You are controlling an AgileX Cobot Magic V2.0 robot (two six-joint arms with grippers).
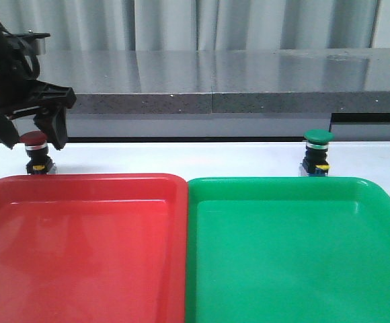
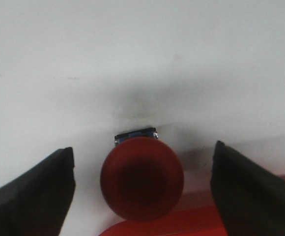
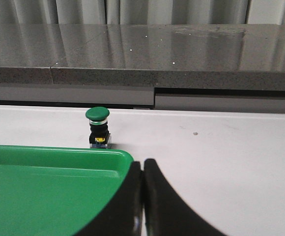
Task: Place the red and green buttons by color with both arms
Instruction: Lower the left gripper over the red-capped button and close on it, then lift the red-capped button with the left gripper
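My left gripper (image 1: 35, 138) hangs spread wide around the red button (image 1: 34, 140), not touching it; my right gripper (image 3: 142, 196) is clenched empty well away from the green button (image 3: 98, 114).

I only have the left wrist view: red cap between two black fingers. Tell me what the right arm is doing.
Observer: The right gripper is shut, fingers pressed together, holding nothing.
Operator: Give me the green button's position.
Observer: The green button stands upright on the white table, just behind the green tray's far rim.
Operator: Report what's in the trays.
Observer: Neither the red tray nor the green one holds a button.
Operator: Confirm the red one is off the table.
Observer: No, the red button stands on the table, the left gripper open around its cap.
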